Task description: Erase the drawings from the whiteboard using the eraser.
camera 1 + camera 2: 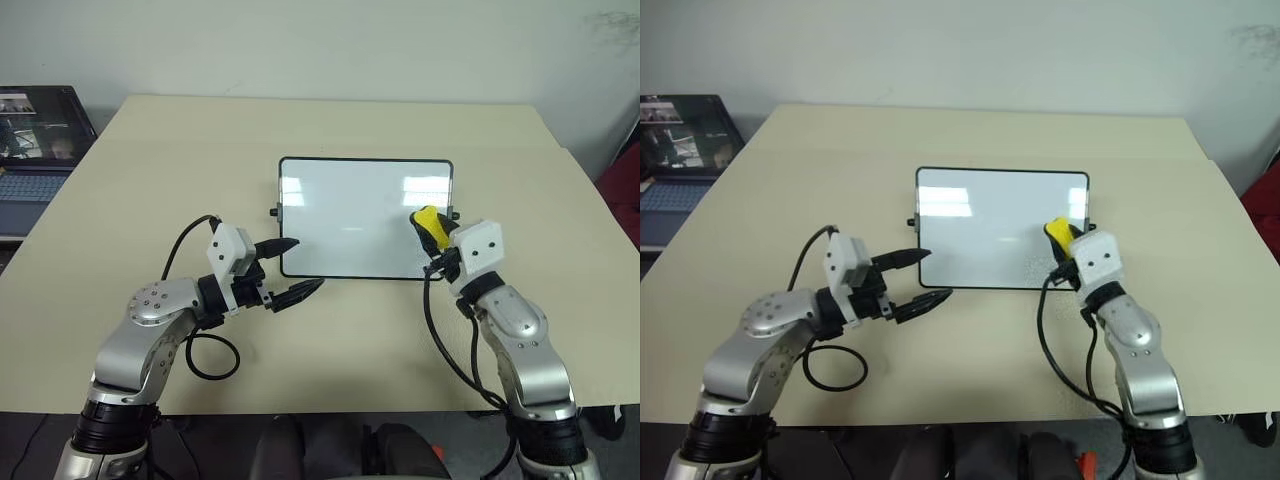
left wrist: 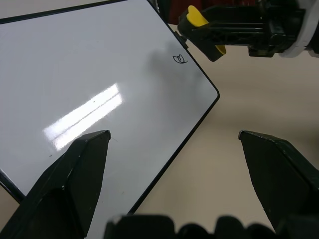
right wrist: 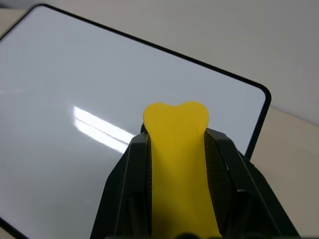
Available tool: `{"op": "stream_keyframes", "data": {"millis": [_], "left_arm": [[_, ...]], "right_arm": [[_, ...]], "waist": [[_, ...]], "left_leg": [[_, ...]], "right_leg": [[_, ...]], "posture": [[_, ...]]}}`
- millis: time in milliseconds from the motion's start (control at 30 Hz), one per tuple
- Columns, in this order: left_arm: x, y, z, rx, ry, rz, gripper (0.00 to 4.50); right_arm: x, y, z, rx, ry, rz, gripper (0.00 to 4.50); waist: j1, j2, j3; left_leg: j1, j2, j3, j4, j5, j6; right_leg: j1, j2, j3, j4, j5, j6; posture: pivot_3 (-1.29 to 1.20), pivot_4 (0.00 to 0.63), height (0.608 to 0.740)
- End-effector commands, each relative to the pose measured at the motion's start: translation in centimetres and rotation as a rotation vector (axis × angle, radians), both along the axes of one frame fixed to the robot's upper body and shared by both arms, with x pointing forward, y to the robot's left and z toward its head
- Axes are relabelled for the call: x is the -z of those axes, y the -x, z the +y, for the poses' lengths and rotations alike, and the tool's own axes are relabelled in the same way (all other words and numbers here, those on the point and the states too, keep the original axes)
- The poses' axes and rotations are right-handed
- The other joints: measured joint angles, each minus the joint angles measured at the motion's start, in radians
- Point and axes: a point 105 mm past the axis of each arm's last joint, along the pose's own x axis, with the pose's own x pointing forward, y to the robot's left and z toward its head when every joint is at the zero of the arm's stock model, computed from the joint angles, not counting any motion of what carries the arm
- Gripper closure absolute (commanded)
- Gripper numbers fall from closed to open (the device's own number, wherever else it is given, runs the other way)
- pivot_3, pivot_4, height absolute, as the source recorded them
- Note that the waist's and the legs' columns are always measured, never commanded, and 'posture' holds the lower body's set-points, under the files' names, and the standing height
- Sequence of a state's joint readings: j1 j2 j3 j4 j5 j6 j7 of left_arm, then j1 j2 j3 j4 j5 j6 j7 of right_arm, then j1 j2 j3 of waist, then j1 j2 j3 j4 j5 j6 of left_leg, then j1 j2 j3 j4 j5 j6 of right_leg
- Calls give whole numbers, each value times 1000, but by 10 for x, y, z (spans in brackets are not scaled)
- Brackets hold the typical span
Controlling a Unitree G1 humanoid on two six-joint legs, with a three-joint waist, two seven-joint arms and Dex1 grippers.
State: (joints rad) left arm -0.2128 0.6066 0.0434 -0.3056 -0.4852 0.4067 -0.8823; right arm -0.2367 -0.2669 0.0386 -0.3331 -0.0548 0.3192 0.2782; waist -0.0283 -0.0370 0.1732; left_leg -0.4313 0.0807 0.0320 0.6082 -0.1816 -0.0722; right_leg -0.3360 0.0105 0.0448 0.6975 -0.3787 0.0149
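The right gripper (image 1: 432, 232) is closed tightly on the eraser (image 1: 428, 222) — in the right wrist view the two black fingers (image 3: 130, 174) press on both sides of the yellow block, and its rounded end sticks out past the fingertips. This gripper hangs over the right part of the whiteboard (image 1: 350, 215), near the board's right edge. Whether the eraser touches the glossy surface I cannot tell.

The left gripper (image 1: 290, 268) is wide open and holds nothing. Its two fingers stand apart at the lower left corner of the whiteboard: one fingertip (image 1: 288, 243) lies over the board's left edge, the other (image 1: 308, 288) is over the table (image 1: 150, 180), just beside the board's lower edge. In the left wrist view the board's corner sits between the open fingers.

Of the drawings, one small heart-like loop (image 2: 180, 59) shows in the left wrist view — it is near the board's edge, just beside the tip of the eraser held by the right gripper. Other marks I cannot find on the board.

Well to the left of the left gripper, beyond the table's edge, stands a laptop (image 1: 35, 140) with its screen on.
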Motion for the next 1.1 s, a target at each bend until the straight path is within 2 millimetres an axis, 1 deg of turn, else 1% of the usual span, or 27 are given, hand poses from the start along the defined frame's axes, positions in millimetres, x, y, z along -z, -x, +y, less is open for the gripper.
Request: {"op": "stream_keyframes", "data": {"millis": [33, 233, 300, 400, 500, 633, 767, 867, 900, 933, 1033, 1100], "left_arm": [[-11, 3, -4, 20, -7, -53, 0], [-12, 2, -3, 11, -4, -59, 0], [-12, 2, -2, 10, -4, -59, 0], [-11, 2, -1, 10, -7, -58, 0], [-12, 2, 0, 7, -10, -59, 0], [-12, 2, 1, 6, -11, -60, 0], [-12, 2, 2, 4, -13, -60, 0], [-11, 2, 3, 1, -17, -59, 0], [-11, 2, 3, 0, -18, -58, 0], [-11, 2, 3, -1, -19, -58, 0], [-11, 3, 4, -2, -23, -56, 0], [-10, 3, 5, -3, -27, -54, 0]], "right_arm": [[-10, -17, -7, 43, 21, -42, 3380], [-7, -36, -8, 84, 49, -32, 3380], [-3, -39, -7, 87, 55, -14, 3380], [11, -42, -8, 100, 56, 38, 3380], [26, -39, -5, 86, 57, 86, 3381], [53, -32, 6, 48, 63, 172, 3381], [69, -26, 18, 15, 55, 230, 3382], [77, -24, 26, -12, 63, 262, 3382], [77, -23, 29, -23, 64, 265, 3382], [72, -23, 31, -33, 68, 249, 3382], [34, -22, 31, -53, 43, 138, 3383], [11, -18, 31, -74, 27, 93, 3383]], "waist": [[-1, 0, 0], [-1, 0, 0], [-2, 0, 0], [-2, 0, 0], [-4, 0, 0], [-5, -1, -2], [-9, -2, -3], [-15, -2, -3], [-17, -2, -3], [-19, -2, -3], [-21, -2, -2], [-20, -1, -1]], "left_leg": [[0, 0, 0, 0, 0, 0], [0, 0, 0, 0, 0, 0], [0, 0, 0, 0, 0, 0], [0, 0, 0, 0, 0, 0], [1, 0, 0, 1, 0, 0], [4, 1, 0, 0, 0, 0], [8, 1, 0, 0, 0, 0], [18, 1, 0, 0, 0, 0], [20, 1, 0, 0, 0, 0], [22, 1, 0, 0, 0, 0], [22, 1, -1, 0, 0, 0], [21, 1, -1, 0, 0, 0]], "right_leg": [[0, 0, 0, 0, 0, 0], [0, 0, 1, 0, 0, 0], [0, 0, 1, 0, 0, 0], [0, 0, 1, 0, 0, 0], [1, 0, 1, 1, 0, 0], [3, 0, 0, 2, 0, 0], [6, 0, 1, 2, 0, 0], [15, -1, 1, 1, 0, 1], [17, -3, 1, 1, 0, 1], [18, -3, 1, 1, -1, 1], [19, -3, 2, 1, -1, 1], [18, -3, 2, 1, 0, 1]], "posture": [[0, 150, 740], [0, 150, 740], [0, 150, 740], [0, 150, 740], [0, 150, 740], [0, 150, 740], [0, 150, 740], [0, 150, 740], [0, 150, 740], [0, 150, 740], [0, 150, 740], [0, 150, 740]]}}
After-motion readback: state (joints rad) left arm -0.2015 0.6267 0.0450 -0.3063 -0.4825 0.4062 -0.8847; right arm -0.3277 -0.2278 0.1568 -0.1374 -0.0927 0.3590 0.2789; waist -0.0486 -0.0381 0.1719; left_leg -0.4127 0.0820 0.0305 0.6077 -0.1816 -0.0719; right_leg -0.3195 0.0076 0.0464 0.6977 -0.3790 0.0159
